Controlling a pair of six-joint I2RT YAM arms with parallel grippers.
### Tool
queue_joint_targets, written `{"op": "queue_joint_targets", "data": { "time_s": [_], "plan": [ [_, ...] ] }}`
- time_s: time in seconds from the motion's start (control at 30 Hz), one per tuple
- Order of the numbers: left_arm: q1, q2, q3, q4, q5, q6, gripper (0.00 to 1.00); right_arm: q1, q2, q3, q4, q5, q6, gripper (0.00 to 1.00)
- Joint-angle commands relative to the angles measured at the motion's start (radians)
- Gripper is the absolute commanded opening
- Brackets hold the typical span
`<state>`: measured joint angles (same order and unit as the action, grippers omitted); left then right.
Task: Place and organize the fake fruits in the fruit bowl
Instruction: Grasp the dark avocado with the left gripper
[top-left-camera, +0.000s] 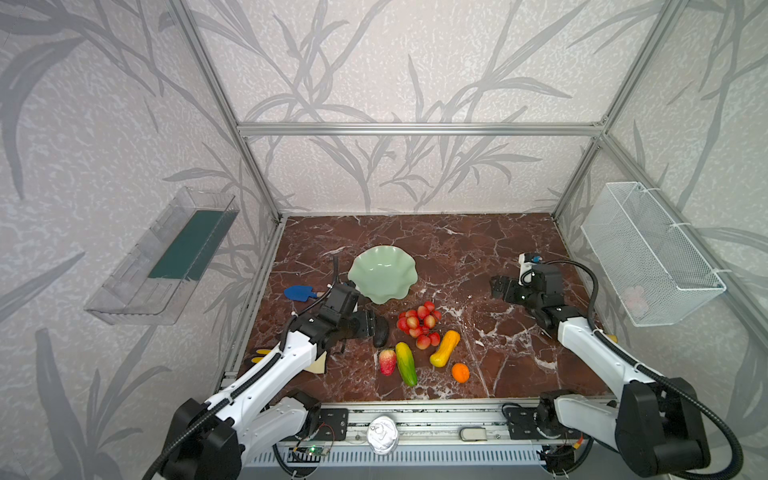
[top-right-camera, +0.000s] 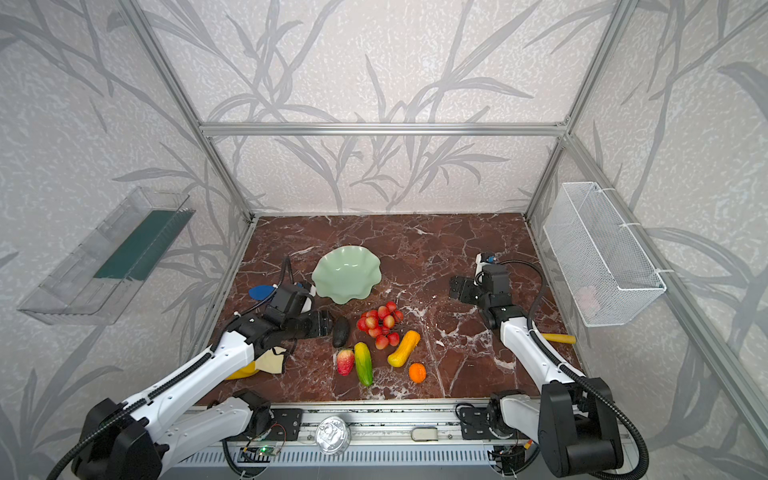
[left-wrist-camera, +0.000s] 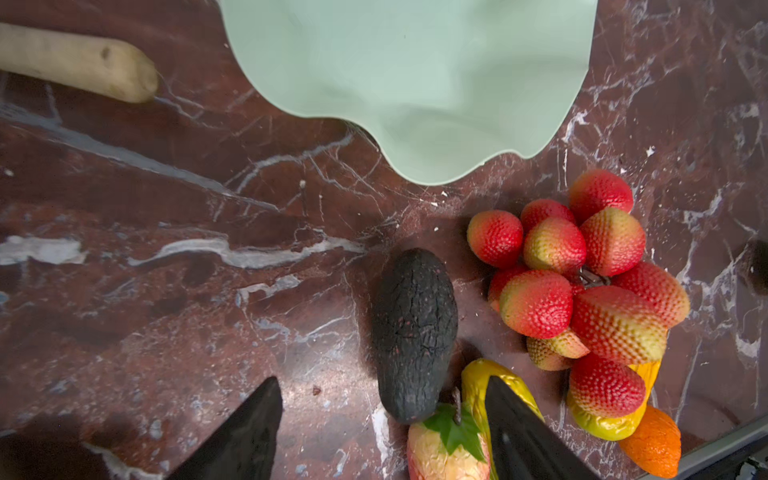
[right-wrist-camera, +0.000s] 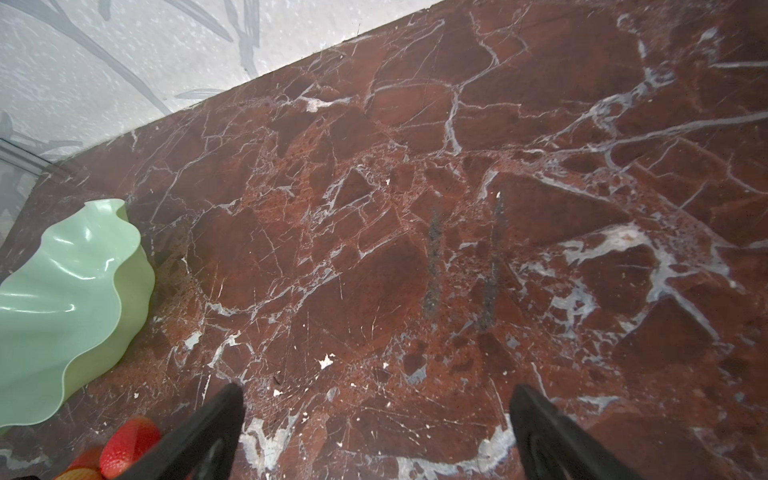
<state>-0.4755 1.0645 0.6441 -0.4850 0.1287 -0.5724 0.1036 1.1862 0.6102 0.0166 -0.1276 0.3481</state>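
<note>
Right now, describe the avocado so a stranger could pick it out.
Find the pale green scalloped bowl on the red marble table. The avocado lies just in front of it, nearer the robot, left of the red bunch. It alone is near-black and wrinkled; its neighbours are brightly coloured.

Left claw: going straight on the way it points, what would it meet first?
Most likely the dark avocado, lying just ahead of the left claw, though depth is unclear.

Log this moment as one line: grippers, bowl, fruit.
left gripper: open at avocado, no grip | right gripper: open over table | fruit bowl: empty
</note>
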Motion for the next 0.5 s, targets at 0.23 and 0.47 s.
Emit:
{"op": "queue_joint_targets", "data": {
  "time_s": [0.23, 0.47],
  "plan": [
    [-0.054, 0.193, 0.019, 0.127, 0.003, -0.04, 0.79, -0.004, 0.011, 0.025, -0.009, -0.026, 0.024, 0.99],
    [-0.069, 0.345, 0.04, 0.167, 0.029, -0.046, 0.66, -0.004, 0.009, 0.024, -0.008, -0.03, 0.032, 0.99]
  ]
}}
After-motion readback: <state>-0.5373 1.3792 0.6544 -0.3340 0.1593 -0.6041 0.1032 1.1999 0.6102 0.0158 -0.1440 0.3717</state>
